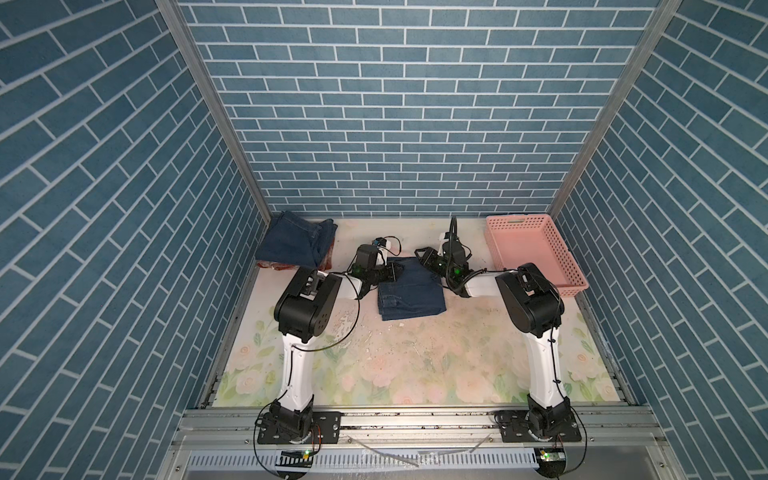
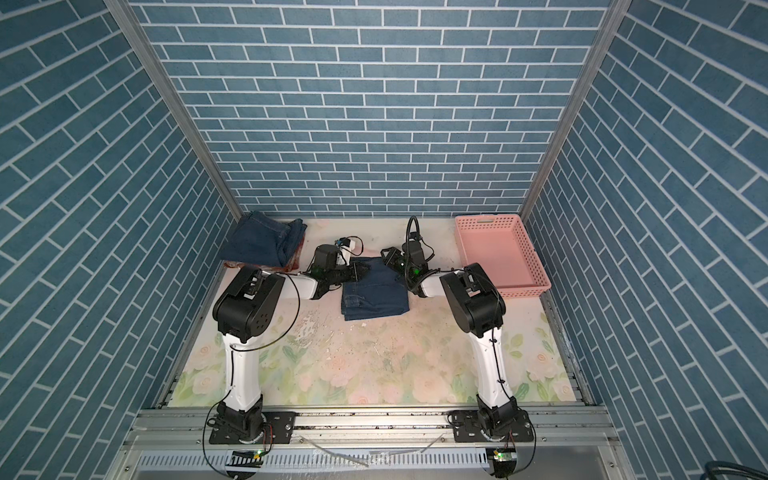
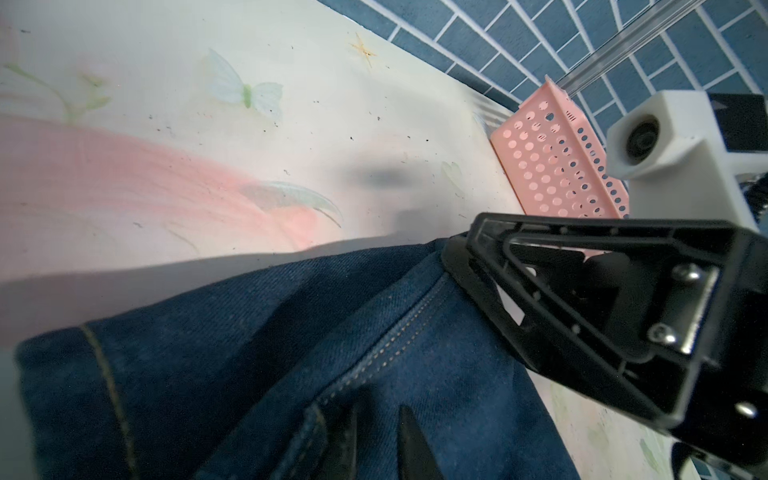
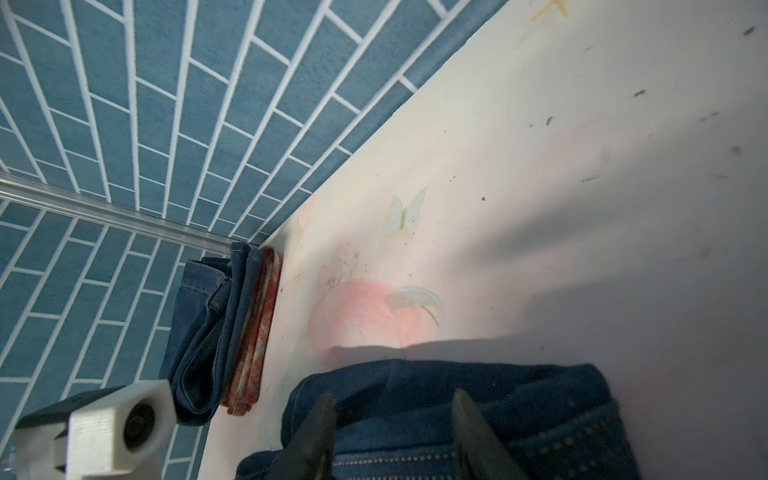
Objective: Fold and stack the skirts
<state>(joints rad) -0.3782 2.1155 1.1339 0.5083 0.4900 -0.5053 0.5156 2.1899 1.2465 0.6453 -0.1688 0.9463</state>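
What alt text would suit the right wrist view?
The right tool hangs open over a dark blue denim skirt lying on the floral table. In the far corner, against the blue brick wall, a second folded denim skirt lies stacked on a rust-red plaid skirt.

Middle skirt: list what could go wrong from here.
1. Both sets of jaws are at the far edge of the skirt; uneven lifting could undo its fold.
2. The stack sits tight in the far left corner by the walls; a careless drop there could land askew or shift it.
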